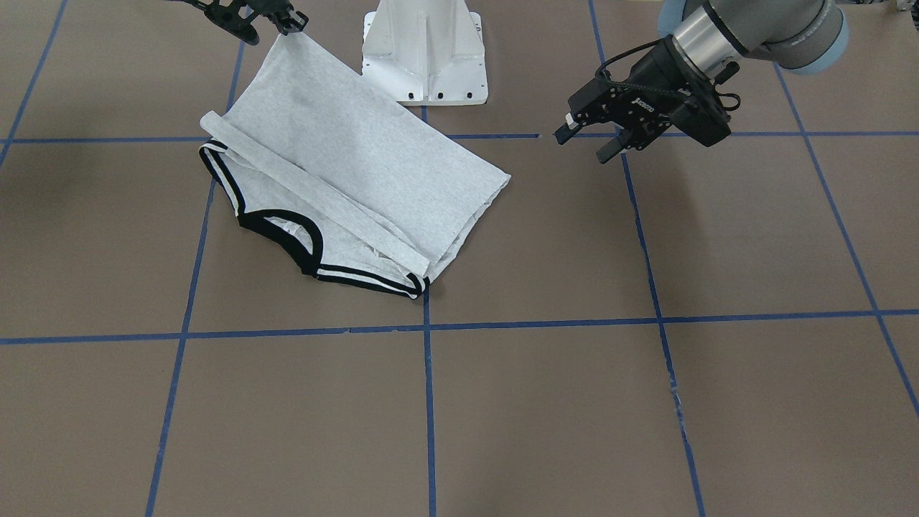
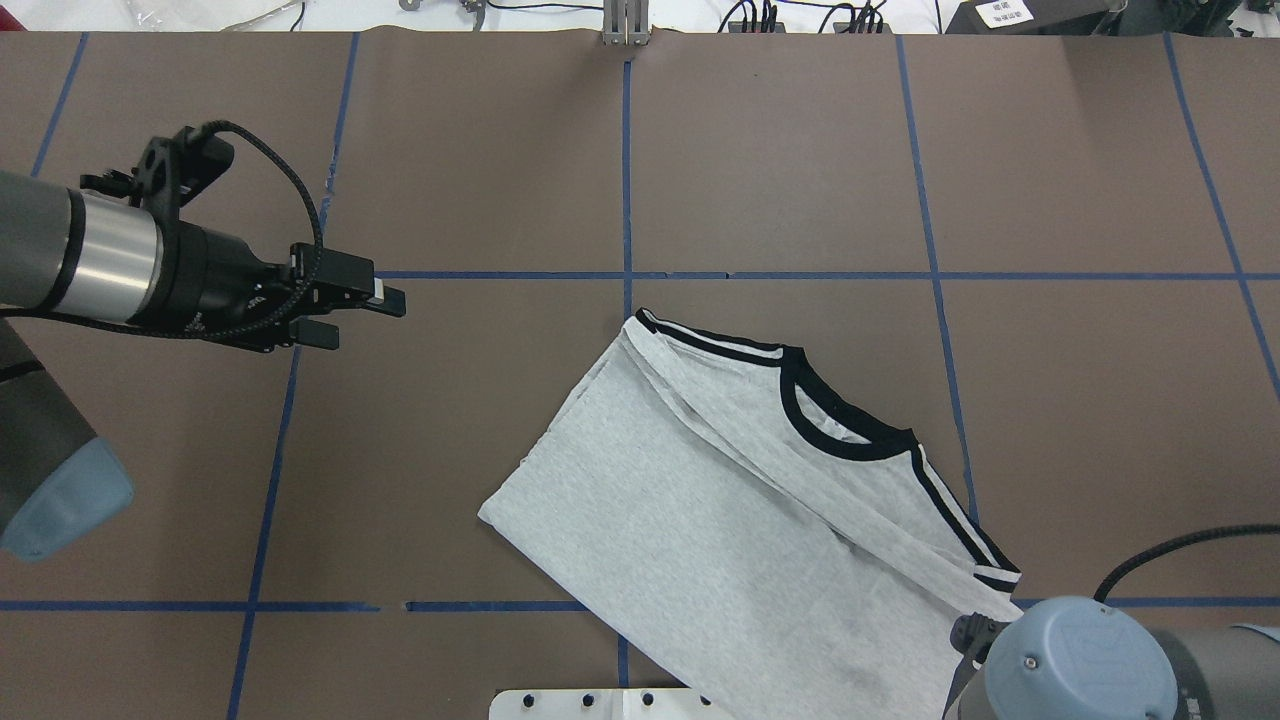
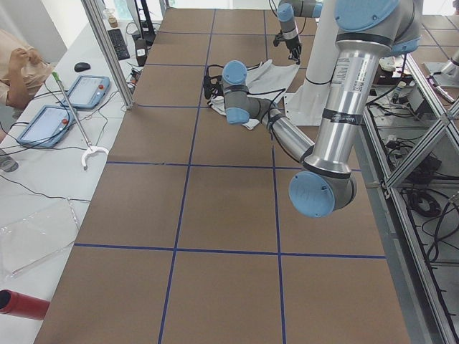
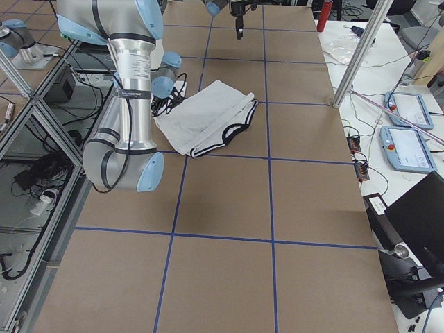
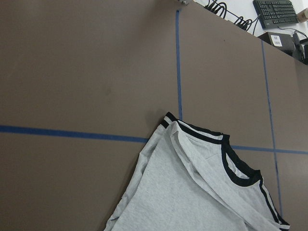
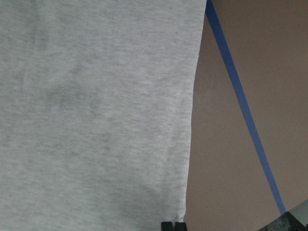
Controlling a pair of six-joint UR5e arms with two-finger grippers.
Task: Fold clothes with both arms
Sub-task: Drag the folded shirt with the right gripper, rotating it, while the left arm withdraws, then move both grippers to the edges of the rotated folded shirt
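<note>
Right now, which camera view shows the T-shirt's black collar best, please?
Overhead exterior: the whole black collar lies unobstructed. Front-facing and left wrist also show it, angled; the side views show it tiny or blocked; right wrist shows only grey fabric.

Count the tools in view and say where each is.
2. The left tool hovers open over bare table, clear of the T-shirt. The right tool pinches the T-shirt's hem corner beside the white pedestal.

t-shirt [image 2: 720, 520] on table [image 2: 450, 150], left gripper [image 2: 368, 318] well apart
</note>
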